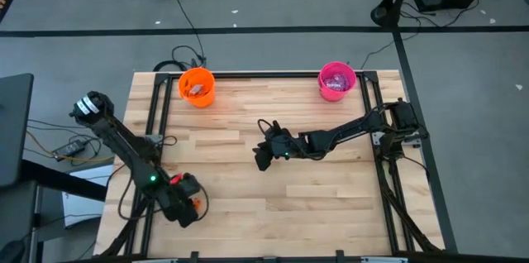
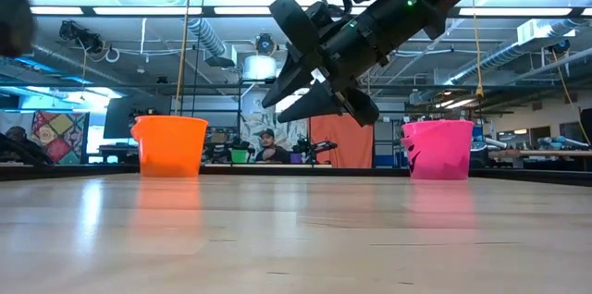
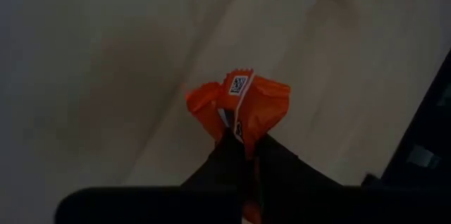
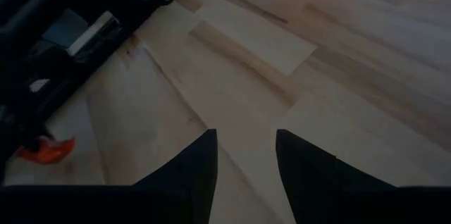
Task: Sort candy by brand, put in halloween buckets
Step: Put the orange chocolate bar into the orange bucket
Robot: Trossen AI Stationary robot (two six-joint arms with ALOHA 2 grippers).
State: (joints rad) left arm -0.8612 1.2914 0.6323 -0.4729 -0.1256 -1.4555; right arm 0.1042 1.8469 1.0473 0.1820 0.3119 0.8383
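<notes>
The left gripper (image 1: 192,205), down at about seven o'clock on the table (image 1: 248,222), is pinched tight on an orange candy (image 3: 239,108); the wrapper bunches and flares past the fingertips (image 3: 236,155), so it looks light, thin and crinkly, likely slick; a bite across the wrapper's middle rather than a loose end seems safest against slipping; the orange bucket (image 1: 197,88) sits at eleven o'clock with some candy inside; the right gripper (image 1: 263,157) hangs above the table's centre, its fingers spread and holding nothing; the pink bucket (image 1: 336,81) stands at one o'clock.
</notes>
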